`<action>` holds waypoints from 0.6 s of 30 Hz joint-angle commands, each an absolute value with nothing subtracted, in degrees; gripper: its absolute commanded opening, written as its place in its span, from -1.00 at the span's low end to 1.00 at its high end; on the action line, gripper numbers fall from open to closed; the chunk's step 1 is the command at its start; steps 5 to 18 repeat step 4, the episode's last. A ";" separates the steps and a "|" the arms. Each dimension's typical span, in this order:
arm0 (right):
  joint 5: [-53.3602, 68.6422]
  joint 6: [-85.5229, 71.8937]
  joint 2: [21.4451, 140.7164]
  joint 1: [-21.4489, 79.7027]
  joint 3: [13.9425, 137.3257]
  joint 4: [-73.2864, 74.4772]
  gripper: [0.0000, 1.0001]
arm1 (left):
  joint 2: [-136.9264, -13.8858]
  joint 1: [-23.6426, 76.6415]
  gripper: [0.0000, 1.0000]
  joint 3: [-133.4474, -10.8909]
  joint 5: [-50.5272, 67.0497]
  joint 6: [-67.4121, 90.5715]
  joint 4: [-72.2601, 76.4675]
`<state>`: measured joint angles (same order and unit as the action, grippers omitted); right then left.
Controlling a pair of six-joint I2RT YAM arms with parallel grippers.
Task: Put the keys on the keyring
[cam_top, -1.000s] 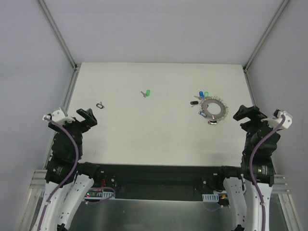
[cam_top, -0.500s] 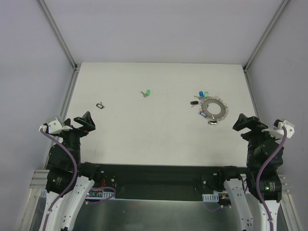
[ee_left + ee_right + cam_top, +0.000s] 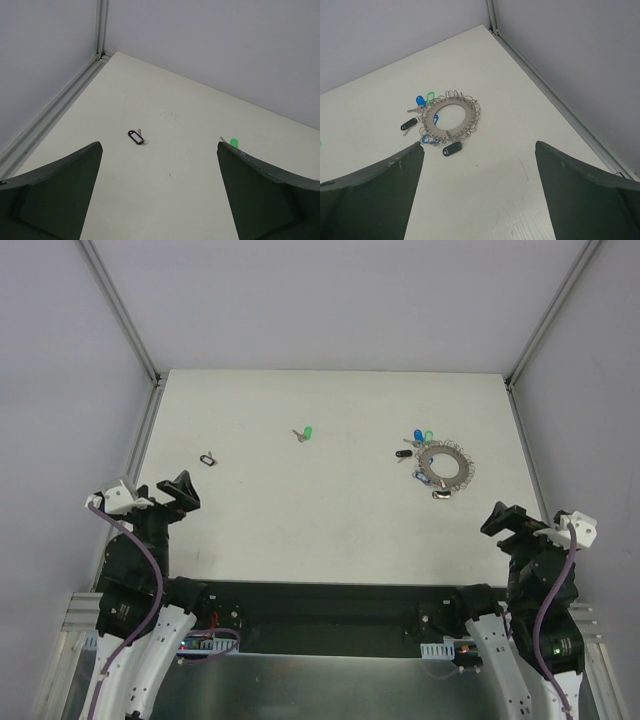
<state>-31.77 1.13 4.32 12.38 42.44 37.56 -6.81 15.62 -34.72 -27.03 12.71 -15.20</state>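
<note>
- Jaws of my left gripper stand wide apart, gripping nothing, over the near left of the table.
- My right gripper is equally spread and empty, near right.
- Beyond it lies the keyring, with blue, green and black keys clustered at its rim.
- Beyond my left gripper, a small black tag lies alone.
- Farthest back, mid-table, one green key lies well apart from the ring.

Pale matte counter, bearing at right a ribbed silver-grey keyring lying flat with blue-, green- and black-headed keys clustered at its rim, near centre a lone green-headed key, and well apart at far left a small black-headed key.
</note>
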 commanded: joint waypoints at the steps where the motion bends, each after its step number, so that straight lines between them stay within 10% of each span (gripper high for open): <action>1: -36.03 2.46 0.79 13.71 39.12 35.43 0.93 | -7.91 14.77 0.98 -33.84 -26.54 11.60 -12.30; 18: -36.47 2.02 -3.16 13.62 36.92 33.85 0.93 | -8.44 14.77 0.98 -33.75 -26.46 11.51 -12.30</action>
